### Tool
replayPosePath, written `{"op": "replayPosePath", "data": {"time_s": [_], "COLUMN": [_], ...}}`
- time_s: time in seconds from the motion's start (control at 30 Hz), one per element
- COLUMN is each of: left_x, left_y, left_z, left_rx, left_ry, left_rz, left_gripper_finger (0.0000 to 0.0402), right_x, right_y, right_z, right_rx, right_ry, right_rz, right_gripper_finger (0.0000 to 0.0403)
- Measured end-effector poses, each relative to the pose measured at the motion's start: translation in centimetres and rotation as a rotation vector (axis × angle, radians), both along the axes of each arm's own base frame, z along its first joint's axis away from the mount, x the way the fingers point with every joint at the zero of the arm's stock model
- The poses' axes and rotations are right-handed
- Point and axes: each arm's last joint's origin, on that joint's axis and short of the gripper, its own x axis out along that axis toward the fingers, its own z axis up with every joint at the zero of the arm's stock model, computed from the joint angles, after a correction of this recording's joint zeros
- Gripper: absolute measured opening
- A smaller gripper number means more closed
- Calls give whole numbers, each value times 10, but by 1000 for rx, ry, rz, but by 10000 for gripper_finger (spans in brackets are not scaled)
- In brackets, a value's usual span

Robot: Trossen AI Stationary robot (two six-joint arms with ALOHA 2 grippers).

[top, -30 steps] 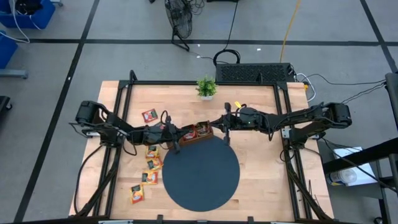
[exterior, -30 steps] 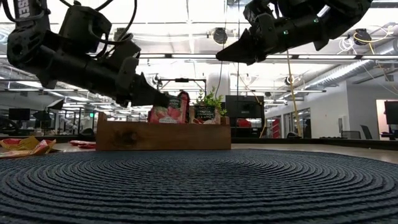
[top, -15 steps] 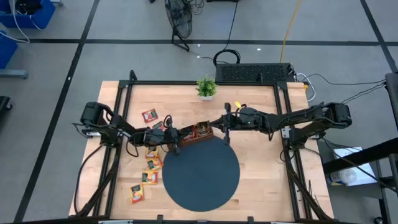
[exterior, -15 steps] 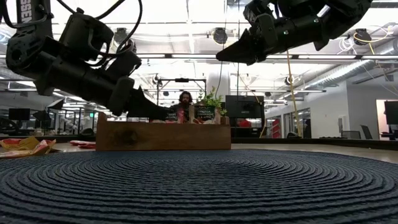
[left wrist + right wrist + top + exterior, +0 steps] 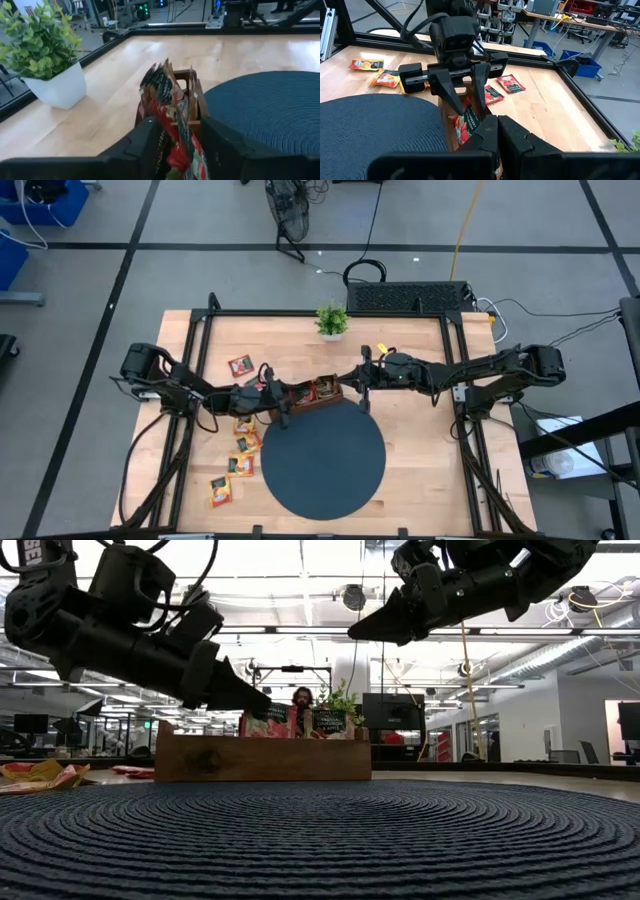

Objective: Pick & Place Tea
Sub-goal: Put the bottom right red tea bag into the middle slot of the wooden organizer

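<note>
Wooden tray (image 5: 312, 394) sits mid-frame at the mat's (image 5: 325, 460) top edge. Left gripper (image 5: 283, 398), fingers spread, straddles an upright red tea sachet (image 5: 172, 131) in the tray. Right gripper (image 5: 362, 384), clenched empty, hovers right of it.

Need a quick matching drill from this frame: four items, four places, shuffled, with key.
Items:
1. potted plant
2. round mat
3. left gripper
4. right gripper

Places:
A. over the wooden tray, fingers apart around a red sachet
B. shut, raised over the tray's other end
C. far edge of the table
D. near side of the tray, flat on the table

Pairs: 1-C, 2-D, 3-A, 4-B
</note>
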Motion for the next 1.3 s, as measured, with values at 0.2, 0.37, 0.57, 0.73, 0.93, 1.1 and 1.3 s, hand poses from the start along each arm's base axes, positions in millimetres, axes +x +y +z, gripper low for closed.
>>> {"op": "replayPosePath", "data": {"time_s": [0.2,0.37,0.57,0.73,0.93,1.1,1.3], "left_x": [3,23,51,73,86,85,83], "left_y": [0,-3,-11,-17,-3,8,14], "left_z": [26,67,95,80,53,53,56], "left_rx": [-18,35,27,34,-4,-1,-11], "left_ry": [-92,136,618,737,807,822,833], "left_rz": [9,1,-67,-211,-198,-184,-179], "left_gripper_finger": [188,186,107,12,4,3,2], "right_x": [0,-1,-1,-1,-1,-1,-1], "right_y": [0,0,0,0,0,0,0], "right_z": [-1,-3,-3,-2,-3,-4,-5], "right_rx": [1,3,-1,-6,-5,-4,-3], "right_ry": [16,29,28,26,33,47,50], "right_rz": [0,0,1,2,2,2,2], "right_gripper_finger": [0,0,0,0,0,0,0]}}
